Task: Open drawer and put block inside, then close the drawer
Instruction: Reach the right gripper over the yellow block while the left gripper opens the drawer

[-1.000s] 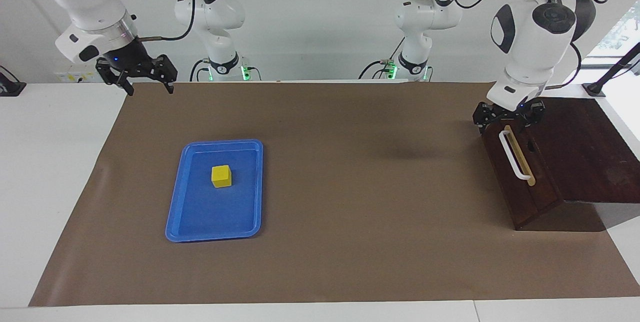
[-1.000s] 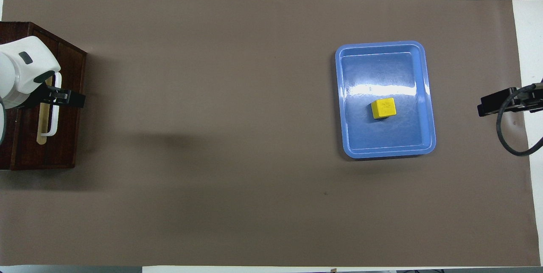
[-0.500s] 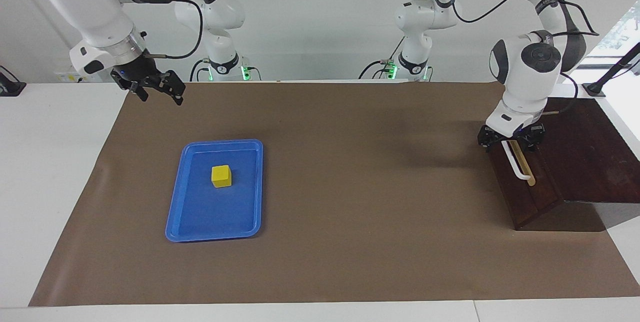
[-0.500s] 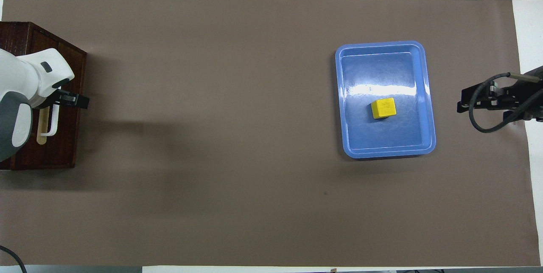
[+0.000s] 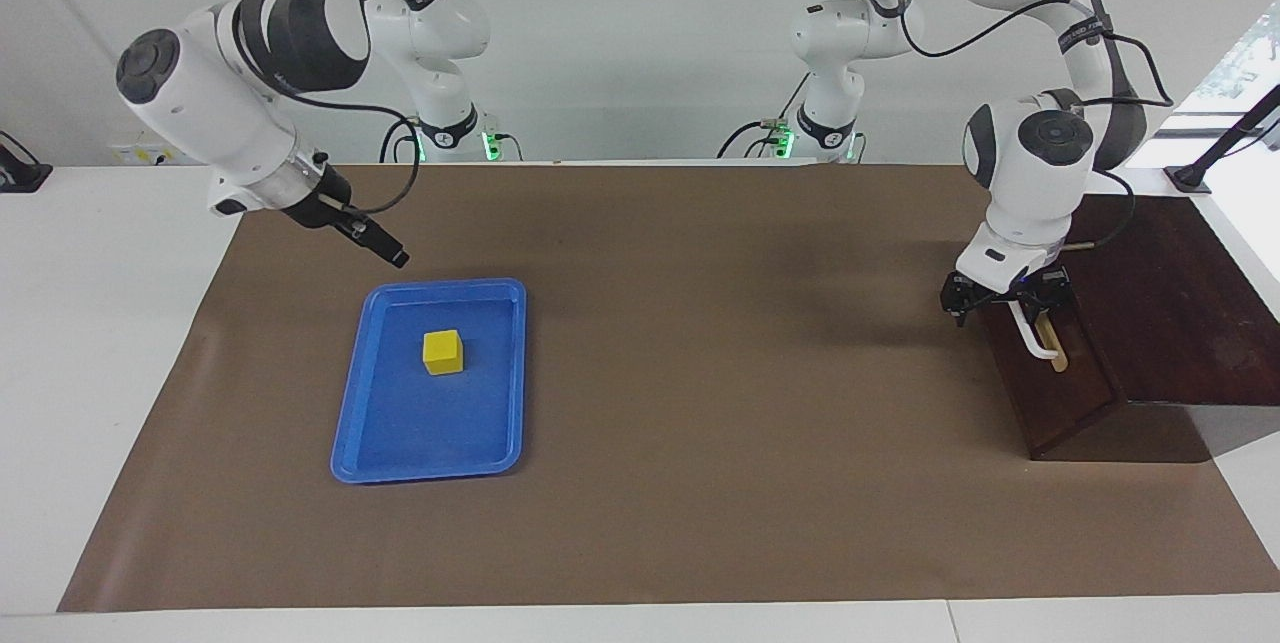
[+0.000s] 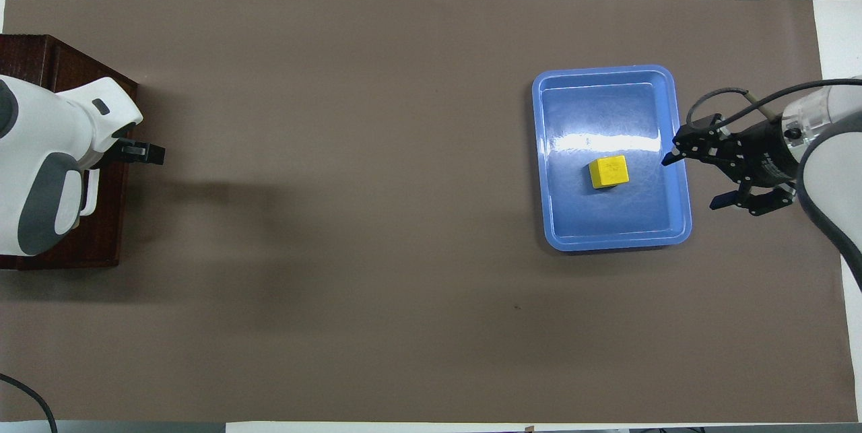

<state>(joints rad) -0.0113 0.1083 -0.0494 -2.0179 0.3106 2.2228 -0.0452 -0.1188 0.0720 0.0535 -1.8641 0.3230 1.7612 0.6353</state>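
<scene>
Grippers closing in on drawer handle and tray, both with fingers spread and holding nothing.

No brand or label can be read on anything here. Taking the blue tray [image 5: 432,380] as landmark: the yellow block [image 5: 443,351] sits in it, near its middle, untouched. The right gripper [image 5: 385,248] hangs in the air just over the tray's edge toward the right arm's end of the table, forearm slanted steeply down; half a second ago it was higher and well clear of the tray. The closed drawer [image 5: 1050,373], in its dark wooden box [image 5: 1170,303], stands well apart from the tray at the left arm's end of the table. The left gripper [image 5: 1005,298] points down at the white bar handle [image 5: 1035,341], having dropped lower along the drawer front than before.
</scene>
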